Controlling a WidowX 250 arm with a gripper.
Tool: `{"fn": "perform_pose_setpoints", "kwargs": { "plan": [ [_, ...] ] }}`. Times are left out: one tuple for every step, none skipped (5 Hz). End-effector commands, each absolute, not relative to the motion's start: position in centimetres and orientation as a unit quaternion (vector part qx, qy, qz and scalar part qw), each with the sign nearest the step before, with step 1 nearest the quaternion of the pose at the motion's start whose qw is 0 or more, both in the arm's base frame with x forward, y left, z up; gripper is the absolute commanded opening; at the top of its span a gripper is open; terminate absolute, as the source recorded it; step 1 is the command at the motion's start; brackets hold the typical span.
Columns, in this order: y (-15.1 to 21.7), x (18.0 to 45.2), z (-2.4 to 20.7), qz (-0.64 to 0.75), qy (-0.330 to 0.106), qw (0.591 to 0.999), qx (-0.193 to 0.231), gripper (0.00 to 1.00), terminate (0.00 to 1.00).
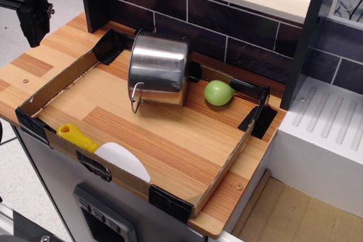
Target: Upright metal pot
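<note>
The pot [158, 69] rests on its side at the back of a cardboard-walled wooden counter [170, 140], beneath dark tiles [227, 24]. The gripper [33, 18] hangs far left; whether it is apart or together cannot be told.

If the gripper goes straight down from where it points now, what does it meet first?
Probably bare countertop outside the cardboard wall, not the pot, which lies well to its right. Depth is unclear from this one view.
</note>
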State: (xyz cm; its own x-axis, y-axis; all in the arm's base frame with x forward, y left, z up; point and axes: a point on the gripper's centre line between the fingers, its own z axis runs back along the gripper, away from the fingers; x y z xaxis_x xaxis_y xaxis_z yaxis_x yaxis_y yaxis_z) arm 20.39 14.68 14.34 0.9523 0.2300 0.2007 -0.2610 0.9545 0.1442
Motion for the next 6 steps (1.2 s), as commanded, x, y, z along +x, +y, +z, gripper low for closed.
{"fn": "perform_pose_setpoints", "kwargs": {
  "plan": [
    [14.7, 20.4, 14.3, 0.125, -0.091, 0.984, 0.085, 1.00, 0.00],
    [13.2, 22.1, 17.2, 0.148, -0.101, 0.982, 0.062, 1.00, 0.00],
    [12.4, 24.0, 18.4, 0.151, -0.082, 0.985, 0.015, 1.00, 0.00],
    [11.9, 26.9, 19.3, 0.186, -0.066, 0.979, -0.049, 1.00, 0.00],
    [11.6, 29.3, 18.8, 0.218, -0.054, 0.971, -0.078, 1.00, 0.00],
    [11.4, 30.6, 18.1, 0.230, -0.043, 0.966, -0.112, 1.00, 0.00]
  ]
}}
